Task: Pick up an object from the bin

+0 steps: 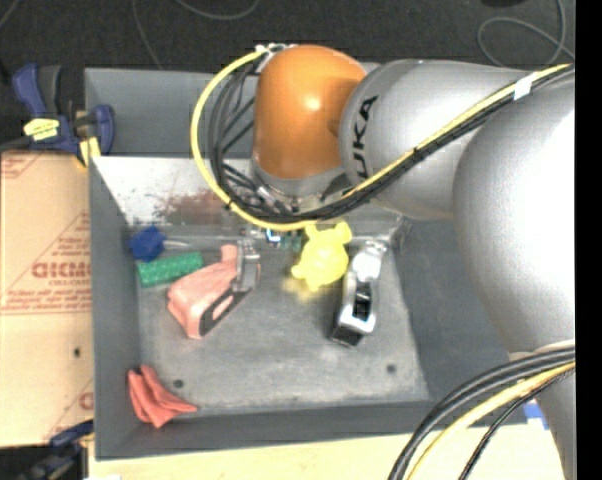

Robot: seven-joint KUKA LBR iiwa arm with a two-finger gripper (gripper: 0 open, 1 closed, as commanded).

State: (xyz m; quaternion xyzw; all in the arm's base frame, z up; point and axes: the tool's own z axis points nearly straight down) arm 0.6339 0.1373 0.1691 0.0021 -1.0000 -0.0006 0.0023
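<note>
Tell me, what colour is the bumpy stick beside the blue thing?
Green. The stick shows best in the camera view.

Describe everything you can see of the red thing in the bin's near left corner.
The red thing is salmon-red and looks soft, like crumpled cloth or rubber, with folds tapering to a point. It lies flat on the bin floor in the near left corner, close to the left wall, apart from everything else.
</note>
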